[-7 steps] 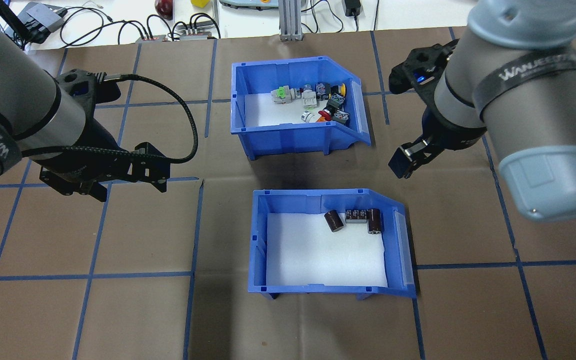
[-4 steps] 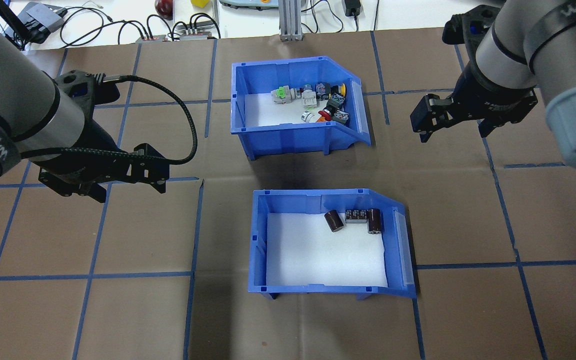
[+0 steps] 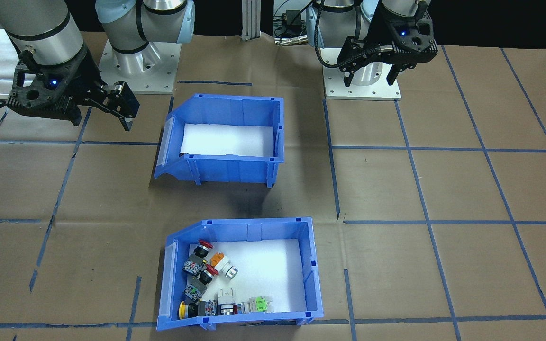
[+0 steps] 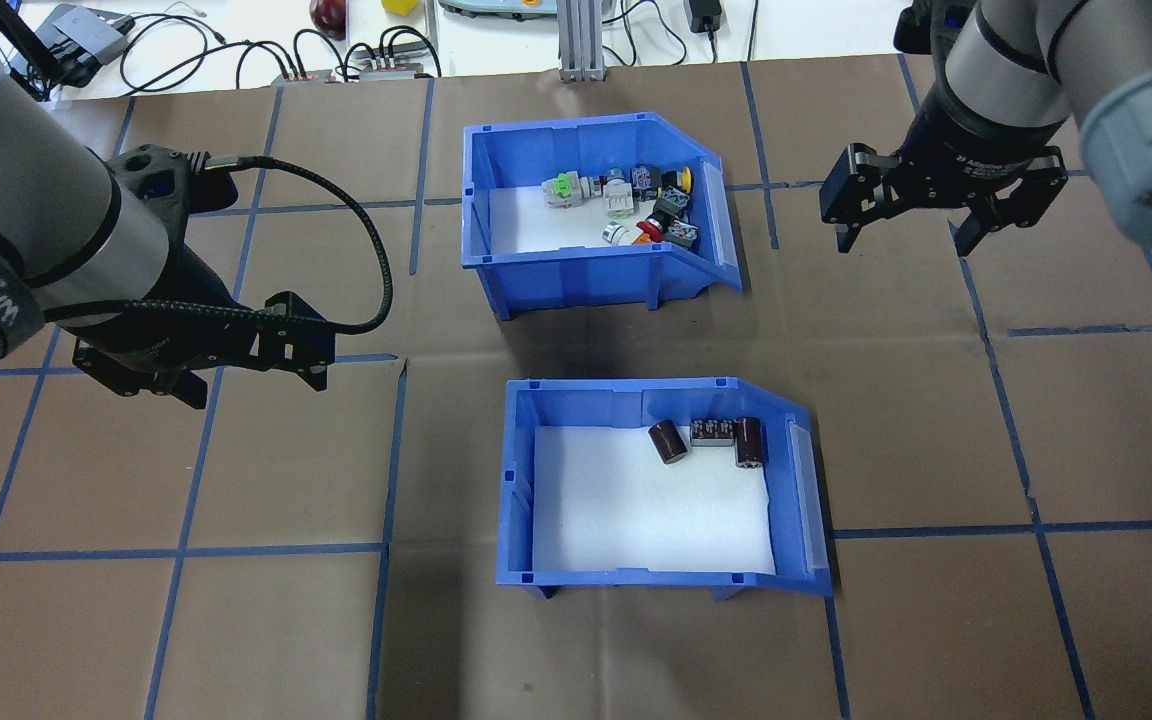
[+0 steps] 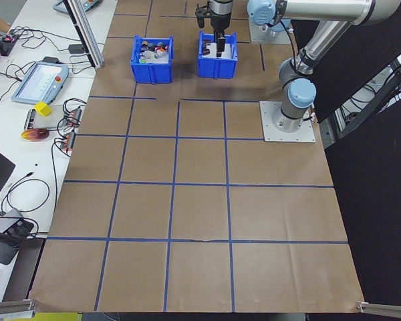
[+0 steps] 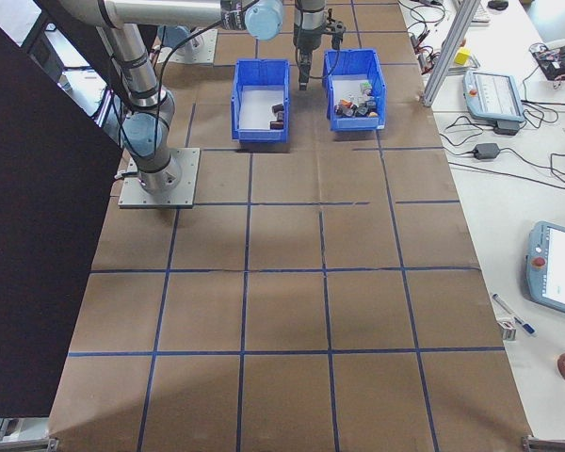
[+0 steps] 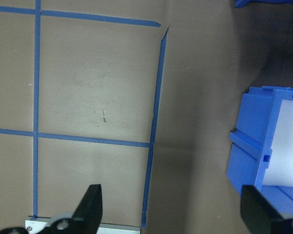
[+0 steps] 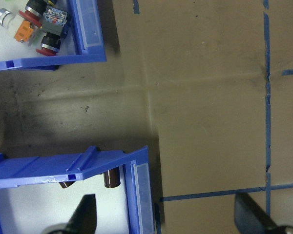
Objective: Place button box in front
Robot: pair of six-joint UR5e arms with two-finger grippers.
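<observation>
Left gripper (image 4: 256, 350) hovers over bare brown paper-covered bench (image 4: 266, 620), fingers wide apart, holding nothing. Centre — blue plastic sloped-front button box (image 4: 591, 215) with white foam liner and coloured push-buttons sits on the far row from the robot, clear of both arms; the matching blue bin of dark cylinders (image 4: 656, 485) sits nearer. Right gripper (image 4: 921, 215) hangs beside the button box, fingers spread, empty. Judged: box looks placed — or no grasp begun; next move would need a rim grip.
</observation>
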